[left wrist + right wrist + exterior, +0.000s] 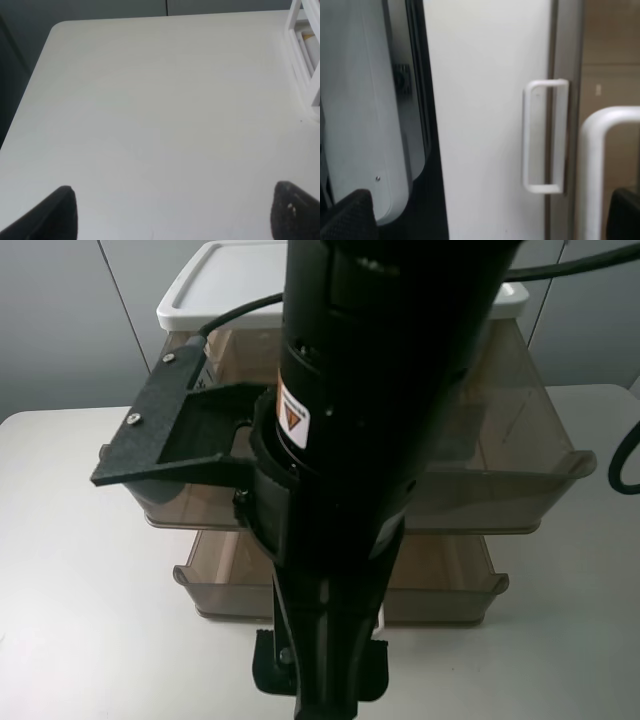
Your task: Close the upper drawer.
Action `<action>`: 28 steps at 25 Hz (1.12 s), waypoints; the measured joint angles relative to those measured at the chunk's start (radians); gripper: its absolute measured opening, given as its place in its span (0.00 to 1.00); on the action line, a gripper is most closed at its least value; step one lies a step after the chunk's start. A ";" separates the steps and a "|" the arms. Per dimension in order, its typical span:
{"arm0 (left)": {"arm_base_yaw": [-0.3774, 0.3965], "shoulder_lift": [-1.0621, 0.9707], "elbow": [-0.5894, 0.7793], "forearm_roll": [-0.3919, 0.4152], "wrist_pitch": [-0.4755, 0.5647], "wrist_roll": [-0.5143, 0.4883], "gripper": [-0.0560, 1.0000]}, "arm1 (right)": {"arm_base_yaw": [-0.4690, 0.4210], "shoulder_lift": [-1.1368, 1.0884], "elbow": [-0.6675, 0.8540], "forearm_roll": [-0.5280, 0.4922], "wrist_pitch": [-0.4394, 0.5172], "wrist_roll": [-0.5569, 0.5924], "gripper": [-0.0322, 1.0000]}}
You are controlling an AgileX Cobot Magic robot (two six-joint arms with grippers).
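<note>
Right arm (pixel 380 390): nearest me; its end effector (pixel 485 215) spread open, empty.
Upper drawer (pixel 505 490): pulled out, front just beyond that end effector; I'd push straight back.

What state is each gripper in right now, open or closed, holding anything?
Left gripper: open, empty, above the table.
Right gripper: open, gripping nothing, a white drawer handle beside one fingertip.

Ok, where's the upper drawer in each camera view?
Exterior high: the upper drawer sits centre, pulled out, its middle hidden by the arm.
Left wrist: not in view.
Right wrist: probably only its blurred white handle, nearer the camera than the smaller loop handle.
Shared landmark: the white table, in all three.
</note>
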 joint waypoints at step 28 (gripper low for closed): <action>0.000 0.000 0.000 0.002 0.000 0.002 0.75 | -0.002 0.002 0.035 -0.229 -0.097 -0.008 0.71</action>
